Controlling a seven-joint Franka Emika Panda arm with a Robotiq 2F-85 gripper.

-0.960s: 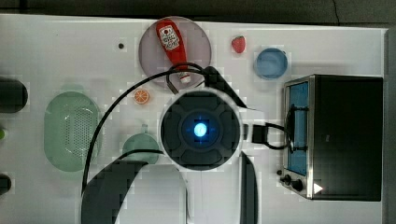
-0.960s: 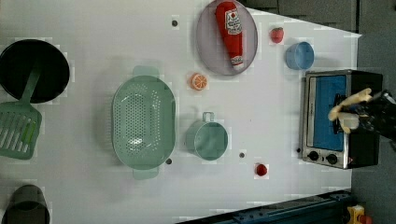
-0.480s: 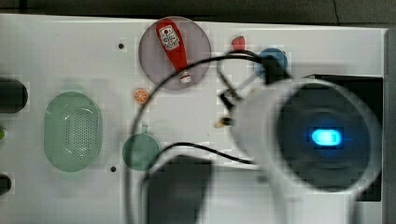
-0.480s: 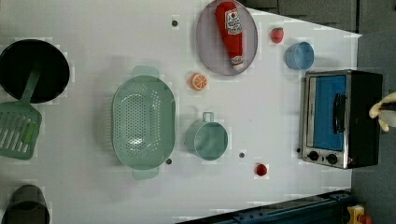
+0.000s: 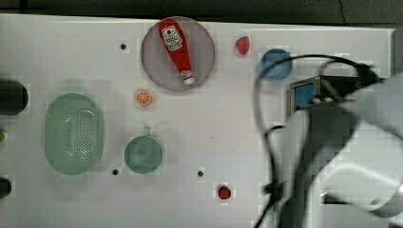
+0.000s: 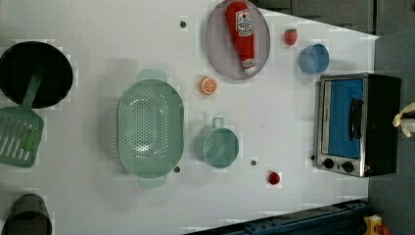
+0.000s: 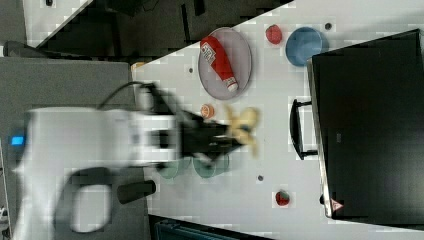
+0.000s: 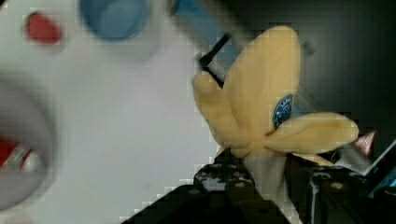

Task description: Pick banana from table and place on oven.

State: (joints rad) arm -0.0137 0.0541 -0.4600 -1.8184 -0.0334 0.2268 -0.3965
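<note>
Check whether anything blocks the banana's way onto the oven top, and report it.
Nothing visible does. The banana is held in the gripper, above the table, and the oven has a bare black top. The blue cup stands beside the oven, off to the side.

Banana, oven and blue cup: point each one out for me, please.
banana [image 8: 261, 93], wrist view, on its broad upper peel lobe.
oven [image 6: 381, 122], left view, on its black top.
blue cup [image 6: 313, 58], left view, on its inside.
</note>
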